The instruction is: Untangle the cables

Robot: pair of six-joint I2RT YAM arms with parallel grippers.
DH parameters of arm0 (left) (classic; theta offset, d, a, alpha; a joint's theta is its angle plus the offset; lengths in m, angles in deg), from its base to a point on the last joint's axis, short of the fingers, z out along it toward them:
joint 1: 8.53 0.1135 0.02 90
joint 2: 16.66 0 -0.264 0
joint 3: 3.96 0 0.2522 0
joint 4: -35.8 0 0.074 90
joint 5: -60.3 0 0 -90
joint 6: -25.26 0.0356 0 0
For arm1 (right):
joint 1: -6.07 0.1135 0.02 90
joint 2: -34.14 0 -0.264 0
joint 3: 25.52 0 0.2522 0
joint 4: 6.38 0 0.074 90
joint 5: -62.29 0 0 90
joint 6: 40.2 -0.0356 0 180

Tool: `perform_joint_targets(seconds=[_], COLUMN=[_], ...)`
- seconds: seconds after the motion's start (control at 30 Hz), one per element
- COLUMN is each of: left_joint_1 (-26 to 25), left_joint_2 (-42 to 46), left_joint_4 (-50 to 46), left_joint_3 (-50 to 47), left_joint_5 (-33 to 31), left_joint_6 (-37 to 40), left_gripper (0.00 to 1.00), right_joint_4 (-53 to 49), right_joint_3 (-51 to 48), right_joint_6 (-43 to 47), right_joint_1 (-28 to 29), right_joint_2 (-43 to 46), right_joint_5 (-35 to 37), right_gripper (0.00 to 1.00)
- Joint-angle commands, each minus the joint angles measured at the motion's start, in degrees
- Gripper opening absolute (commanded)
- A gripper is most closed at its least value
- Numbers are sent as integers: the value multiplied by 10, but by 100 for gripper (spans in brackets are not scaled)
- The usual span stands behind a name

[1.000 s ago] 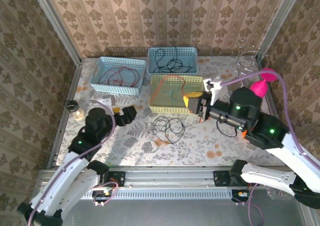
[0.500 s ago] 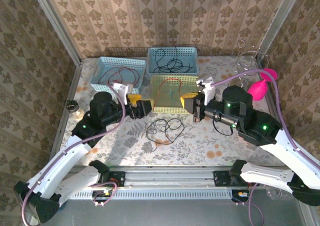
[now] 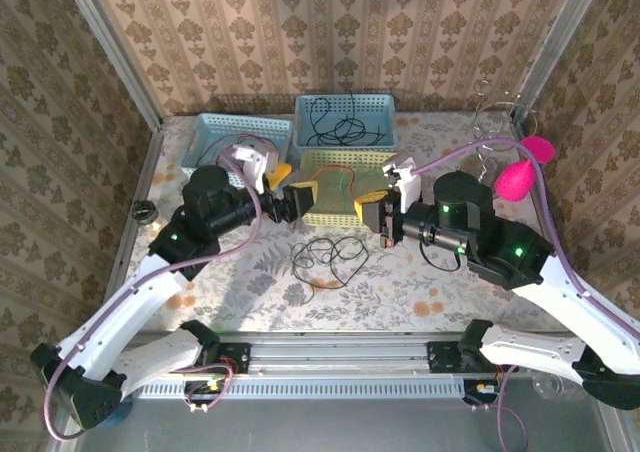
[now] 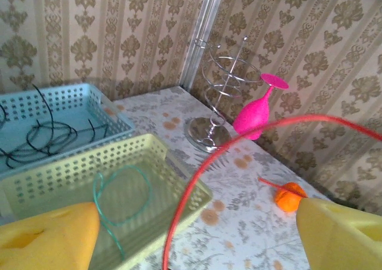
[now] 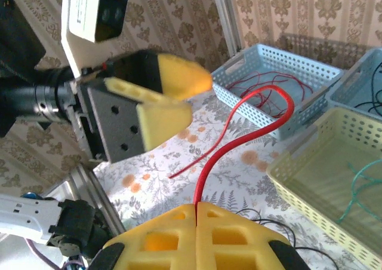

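The red cable (image 4: 316, 117) is clamped at one end in the right gripper (image 5: 196, 209), whose yellow pads are pressed fully together on it just off the near right corner of the yellow basket (image 4: 71, 168). From that grip the cable rises, bends into a high arc over the basket and comes down towards its left side, with the loose end hanging free above the table (image 3: 420, 282). The left gripper (image 3: 290, 194) stands at the left edge of the yellow basket with its jaws spread wide and nothing between them gripped. In the left wrist view the red arc crosses the gap between the two pads, and contact with either pad cannot be confirmed. Inside the yellow basket lies a green cable (image 4: 95, 192), curled in a loose loop on the floor of the basket. Directly behind the yellow basket stands a blue basket (image 3: 345, 100) containing black cables (image 3: 340, 129). Behind and to the left of the yellow basket is a pale blue basket (image 3: 215, 122) holding red cables (image 5: 280, 77), partly covered by the left arm in the top view. On the table in front of the yellow basket lies a black tangle (image 3: 330, 255) of looped wire, untouched by either gripper. To the right of the yellow basket stand a wire rack (image 4: 206, 134) and a pink glass (image 4: 256, 112) leaning against it. A small orange object (image 4: 288, 198) lies on the table nearer than these.
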Motion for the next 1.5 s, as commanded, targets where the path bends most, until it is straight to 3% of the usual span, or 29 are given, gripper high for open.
perform_joint_targets(seconds=[0.0, 0.2, 0.23, 0.3, 0.37, 0.4, 0.43, 0.53, 0.67, 0.8, 1.0, 1.13, 1.47], left_joint_1=[-3, -3, -2, -2, -2, -3, -2, 5, 59, 135, 233, 271, 355], left_joint_2=[-37, -91, -97, -107, -113, -113, -112, -114, -139, -177, -282, -362, -508], left_joint_4=[-32, -13, -4, -4, -9, -8, -7, -19, -37, -39, -63, -97, -109], left_joint_3=[29, 28, 27, 32, 42, 44, 45, 64, 115, 177, 290, 354, 392], left_joint_5=[32, 74, 82, 88, 84, 73, 56, 1, -13, -8, -24, -43, -14], left_joint_6=[88, 113, 113, 113, 106, 102, 95, 86, 39, -10, -12, 22, 1], left_gripper=[85, 77, 72, 43, 5, 0, 0, 0, 0, 0, 0, 0, 0], right_joint_4=[8, 1, -1, -4, -5, -6, -6, -4, 5, 0, -19, -34, -69], right_joint_3=[-2, -1, -1, -1, -6, -8, -11, -23, -53, -88, -131, -165, -200], right_joint_6=[-12, -17, -17, -16, -16, -15, -15, -16, -21, -32, -58, -85, -107], right_joint_1=[-2, -2, -2, -3, -2, -2, -2, -3, -4, -8, -12, -13, -13], right_joint_2=[5, 18, 18, 21, 23, 24, 24, 31, 66, 103, 139, 165, 208], right_joint_5=[-26, -34, -34, -34, -27, -21, -15, 20, 70, 122, 128, 123, 126], right_gripper=[0, 0, 0, 0, 0, 0, 7, 56, 74, 79, 80, 80, 79])
